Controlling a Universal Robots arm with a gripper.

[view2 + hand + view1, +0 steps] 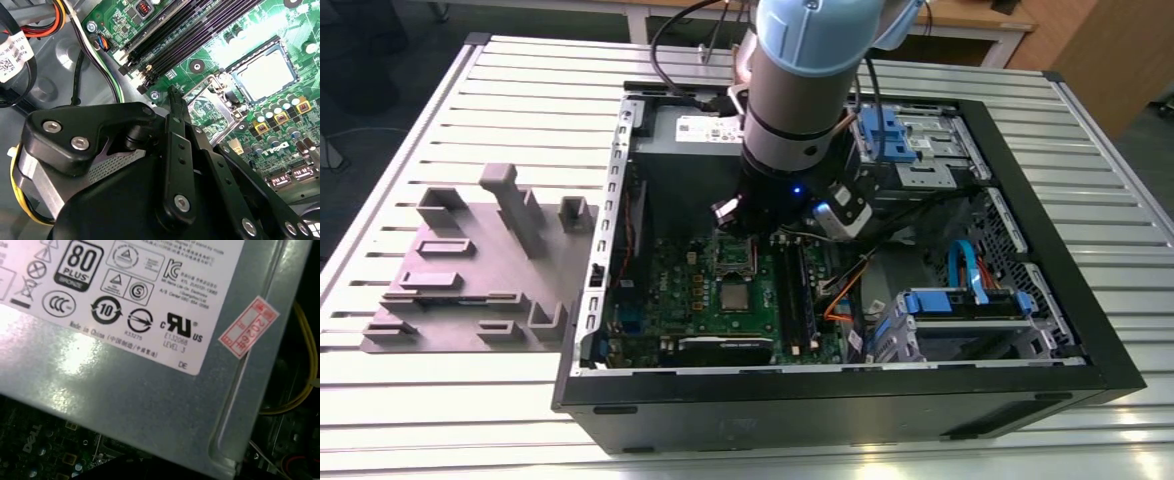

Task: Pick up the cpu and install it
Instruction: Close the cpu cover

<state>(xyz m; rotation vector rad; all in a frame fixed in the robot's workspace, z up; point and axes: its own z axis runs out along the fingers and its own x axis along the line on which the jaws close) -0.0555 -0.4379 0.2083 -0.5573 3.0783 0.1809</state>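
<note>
The cpu [736, 296] [263, 75] is a small silvery square lying flat in its socket on the green motherboard [674, 290], inside the open computer case [854, 390]. Right beside it the metal socket frame [734, 257] [210, 107] stands hinged open. My gripper [744, 225] [174, 97] hangs low over the board above that hinged frame, a short way from the cpu. Nothing shows at its black tip.
A grey power-supply box [687, 135] [150, 390] sits close behind the arm. Long black memory slots [794, 290] [200, 30] run beside the socket. Blue drive cages [967, 305] and orange cables [843, 295] crowd the exterior view's right. A grey fixture block [467, 270] stands on the slatted table.
</note>
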